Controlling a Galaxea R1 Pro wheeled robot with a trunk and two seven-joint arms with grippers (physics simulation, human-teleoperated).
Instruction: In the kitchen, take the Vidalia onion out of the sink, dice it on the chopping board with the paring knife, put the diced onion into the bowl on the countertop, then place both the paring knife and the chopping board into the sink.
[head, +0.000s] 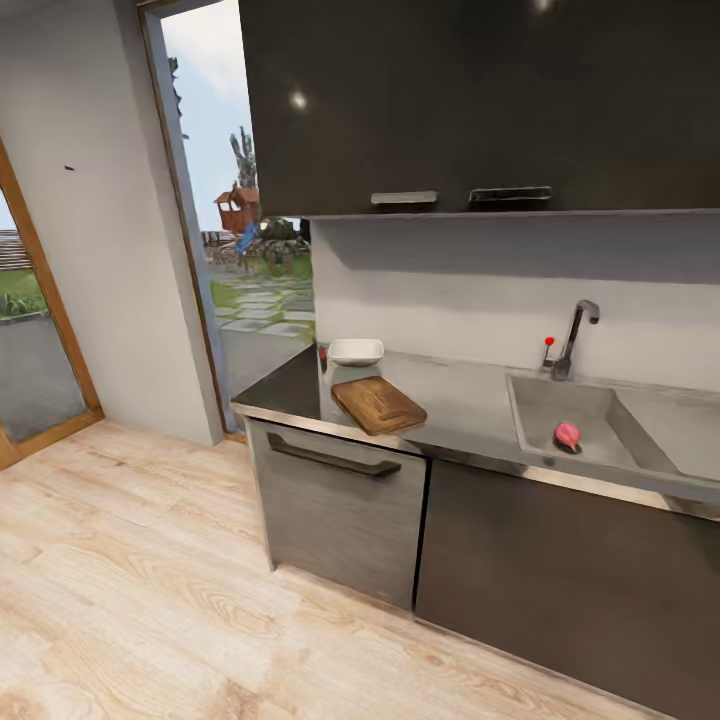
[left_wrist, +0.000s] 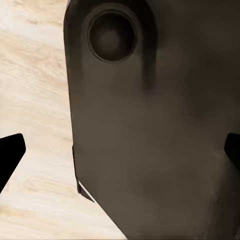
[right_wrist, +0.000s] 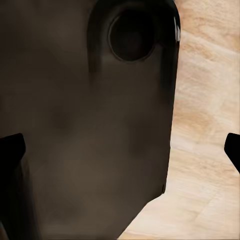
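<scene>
While we face the long grey countertop (head: 460, 400), we see the pinkish round onion (head: 567, 434) lying in the rectangular grey steel sink (head: 535, 415), well apart from the brown wooden chopping board (head: 378, 403) and the shallow white square bowl (head: 356, 351) just behind it. Our left gripper (left_wrist: 120, 150) and right gripper (right_wrist: 120, 150) both stand wide apart, holding nothing, over the dark robot body (left_wrist: 150, 125) and pale wooden floor (head: 130, 580).
</scene>
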